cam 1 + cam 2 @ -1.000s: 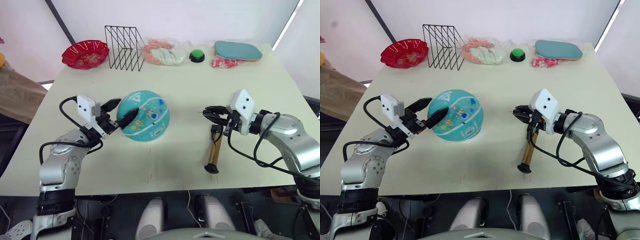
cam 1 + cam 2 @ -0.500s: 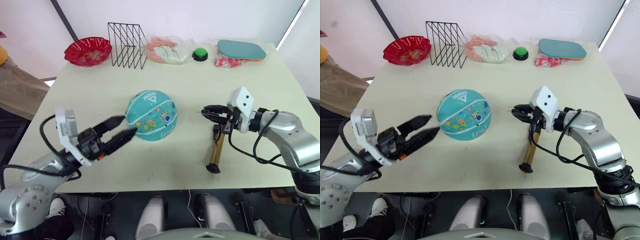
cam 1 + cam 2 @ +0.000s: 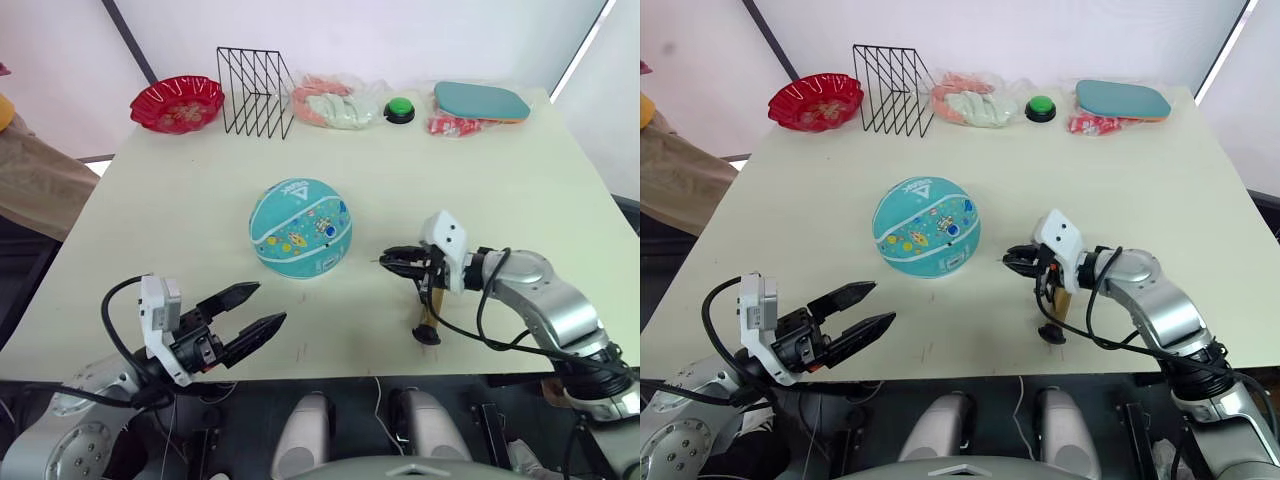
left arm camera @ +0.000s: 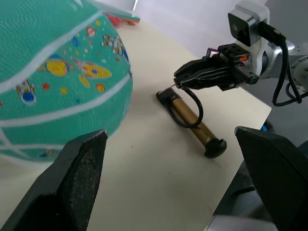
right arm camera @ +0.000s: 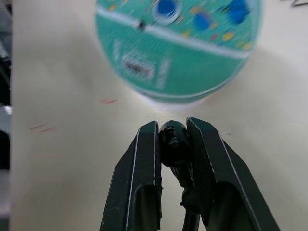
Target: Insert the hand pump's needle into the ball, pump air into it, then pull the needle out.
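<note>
Ball sits mid-tabletop, free of both claws. Right claw is clenched on the black fitting of the needle; the pin itself is a faint sliver pointing toward the ball, tip well short of it. Hand pump lies on the tabletop under the right wrist (barrel partly hidden in the eye views, end cap showing), its hose looping up to the claw. Left claw hangs released near the tabletop's front edge, well apart from the ball. The ball's valve cannot be made out for certain.
</note>
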Controlling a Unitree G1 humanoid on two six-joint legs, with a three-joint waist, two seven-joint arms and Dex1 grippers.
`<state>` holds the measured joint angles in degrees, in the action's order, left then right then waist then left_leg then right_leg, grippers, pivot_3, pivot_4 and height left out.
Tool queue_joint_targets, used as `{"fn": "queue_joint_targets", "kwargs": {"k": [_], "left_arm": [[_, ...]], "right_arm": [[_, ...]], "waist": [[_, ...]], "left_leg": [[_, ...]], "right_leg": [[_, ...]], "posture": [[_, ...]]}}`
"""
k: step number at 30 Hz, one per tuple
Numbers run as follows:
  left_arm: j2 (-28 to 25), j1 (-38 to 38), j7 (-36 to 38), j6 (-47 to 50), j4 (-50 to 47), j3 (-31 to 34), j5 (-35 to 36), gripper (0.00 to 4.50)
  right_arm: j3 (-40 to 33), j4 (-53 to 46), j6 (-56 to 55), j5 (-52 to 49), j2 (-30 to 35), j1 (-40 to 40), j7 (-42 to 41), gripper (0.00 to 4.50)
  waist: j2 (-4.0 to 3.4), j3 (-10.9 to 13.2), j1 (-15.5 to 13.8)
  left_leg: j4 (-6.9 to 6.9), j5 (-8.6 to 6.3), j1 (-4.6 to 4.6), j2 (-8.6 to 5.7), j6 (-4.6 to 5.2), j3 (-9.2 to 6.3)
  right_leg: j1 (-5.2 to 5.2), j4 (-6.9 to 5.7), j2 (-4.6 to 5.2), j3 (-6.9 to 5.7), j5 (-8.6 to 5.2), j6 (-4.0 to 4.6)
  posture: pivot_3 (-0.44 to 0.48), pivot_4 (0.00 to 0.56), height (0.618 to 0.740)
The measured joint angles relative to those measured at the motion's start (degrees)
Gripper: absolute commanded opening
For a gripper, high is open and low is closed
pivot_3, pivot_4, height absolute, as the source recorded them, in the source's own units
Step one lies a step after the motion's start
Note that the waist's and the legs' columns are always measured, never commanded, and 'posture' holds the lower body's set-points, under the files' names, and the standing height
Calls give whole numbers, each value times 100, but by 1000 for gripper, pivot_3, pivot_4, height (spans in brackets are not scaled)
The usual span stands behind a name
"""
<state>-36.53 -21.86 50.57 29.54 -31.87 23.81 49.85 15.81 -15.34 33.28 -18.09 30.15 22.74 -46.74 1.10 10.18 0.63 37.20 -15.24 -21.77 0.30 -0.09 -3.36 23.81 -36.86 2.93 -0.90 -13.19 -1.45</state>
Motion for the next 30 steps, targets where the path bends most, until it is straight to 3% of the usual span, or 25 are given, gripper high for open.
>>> {"fn": "queue_joint_targets", "kwargs": {"k": [3,4,8,9,11,16,21,30], "left_arm": [[91,-29,102,-242,179,-192,-320,4500],[121,-30,113,-268,180,-239,-376,4500],[164,-42,149,-380,194,-287,-500,4500],[177,-60,162,-422,211,-362,-580,4500],[233,-90,169,-498,228,-431,-659,4500],[308,-161,172,-635,339,-481,-811,4500],[369,-304,119,-802,586,-449,-1052,4500],[423,-535,29,-941,1014,-169,-1179,4500]], "right_arm": [[742,448,-94,246,-297,-16,-170,342],[802,550,-119,296,-373,-15,-167,1394],[790,672,-132,349,-298,0,-289,2710],[742,617,-117,331,-220,-9,-312,3436],[443,343,-13,154,-35,-80,-374,4442],[-461,-608,292,-458,523,-512,-564,4483],[-1656,-1259,349,-1167,910,-1576,-670,4483],[-3219,-939,-938,-1158,1132,-3444,-1120,4483]], "waist": [[1,0,0],[1,0,-1],[1,0,-2],[-1,1,1],[-3,2,-2],[0,0,-6],[0,0,-16],[2,-2,-15]], "left_leg": [[4,0,-3,0,0,-1],[7,0,-4,0,0,-1],[10,0,-6,-2,0,0],[10,0,-6,-2,0,-1],[10,0,-8,-1,0,-2],[9,-1,-8,2,1,-5],[11,-1,-6,1,2,2],[19,-1,2,11,4,14]], "right_leg": [[0,0,-1,0,3,-2],[0,0,-1,2,7,-8],[0,0,-1,9,13,-18],[0,0,-1,10,13,-18],[1,0,-2,8,13,-19],[0,1,-9,5,12,-19],[-2,1,-10,9,13,-21],[-7,-1,-17,16,-3,-19]], "posture": [[0,150,740],[0,150,740],[0,150,740],[0,150,740],[0,150,740],[0,150,740],[0,150,740],[0,150,740]]}}
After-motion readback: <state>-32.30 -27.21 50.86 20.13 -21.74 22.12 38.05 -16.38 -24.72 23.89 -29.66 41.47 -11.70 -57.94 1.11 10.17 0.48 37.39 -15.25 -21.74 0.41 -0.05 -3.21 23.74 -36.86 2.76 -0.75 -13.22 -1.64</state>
